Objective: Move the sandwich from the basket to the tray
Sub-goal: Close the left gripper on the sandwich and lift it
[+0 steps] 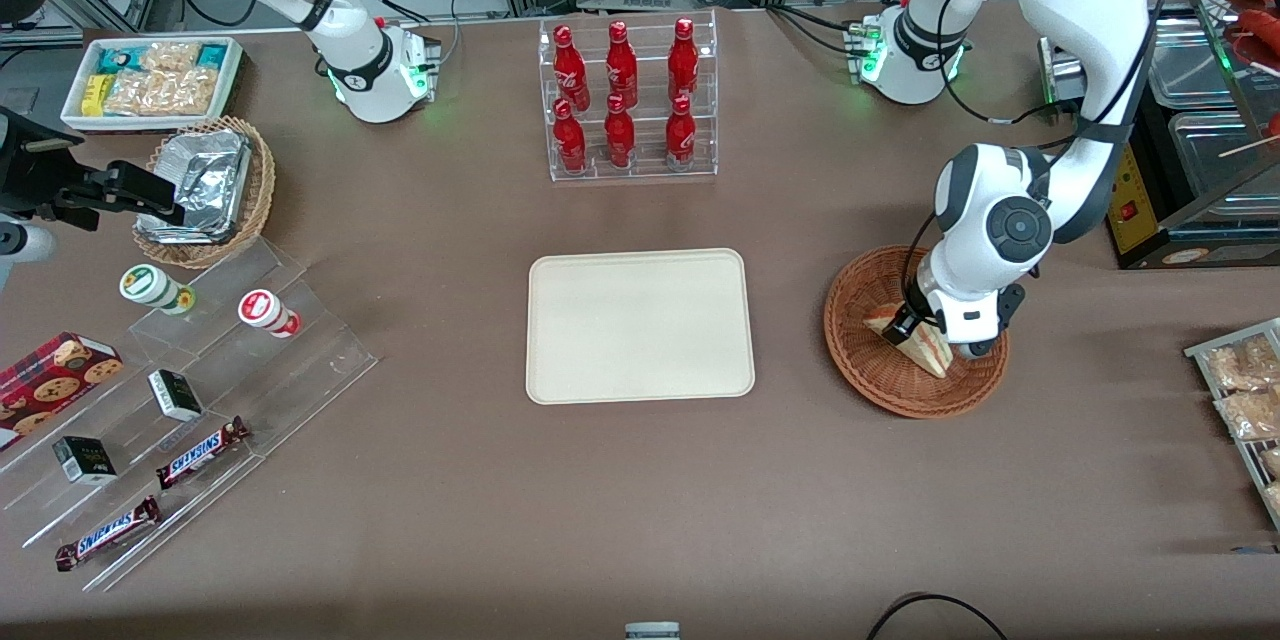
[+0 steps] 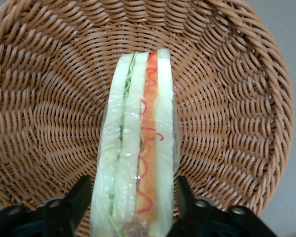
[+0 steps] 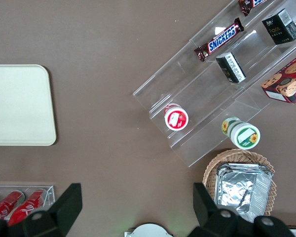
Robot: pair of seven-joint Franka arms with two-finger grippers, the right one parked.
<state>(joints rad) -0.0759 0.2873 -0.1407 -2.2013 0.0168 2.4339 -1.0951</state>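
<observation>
Gripper (image 2: pixel 133 205) is down in the basket (image 2: pixel 227 98), jaws straddling the upright wrapped sandwich (image 2: pixel 138 148), seemingly touching both sides; tray (image 1: pixel 640 325) sits bare.

In the front view the arm's wrist covers most of the gripper (image 1: pixel 912 327) and part of the sandwich (image 1: pixel 925 345) and basket (image 1: pixel 915 398), while in the wrist view the sandwich's (image 2: pixel 138 148) near end and the basket's (image 2: pixel 237 98) rim run past the frame edges
</observation>
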